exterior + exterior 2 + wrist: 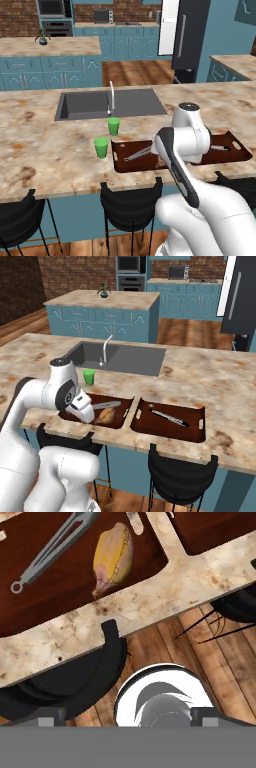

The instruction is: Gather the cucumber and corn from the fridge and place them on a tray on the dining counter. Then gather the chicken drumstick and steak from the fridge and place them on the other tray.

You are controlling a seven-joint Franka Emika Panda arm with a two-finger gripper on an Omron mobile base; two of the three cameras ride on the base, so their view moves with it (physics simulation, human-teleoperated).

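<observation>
Golden-tan drumstick lies in the tray, probably slick, best pinched mid-body; jaws spread wide, empty.

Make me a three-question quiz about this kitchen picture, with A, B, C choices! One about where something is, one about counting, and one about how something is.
1. Where is the drumstick?
A. in the sink
B. on a tray, beside the tongs
C. on a stool

2. How many green cups stand on the counter?
A. two
B. four
C. none

3. How is the tool?
A. shut on the drumstick
B. shut on the tongs
C. open, holding nothing

Answers: 1 B, the drumstick lies on the dark tray next to the tongs. 2 A, one cup stands near the sink and another cup nearer the tray. 3 C, the drumstick lies free on the tray, apart from the tool.
</observation>
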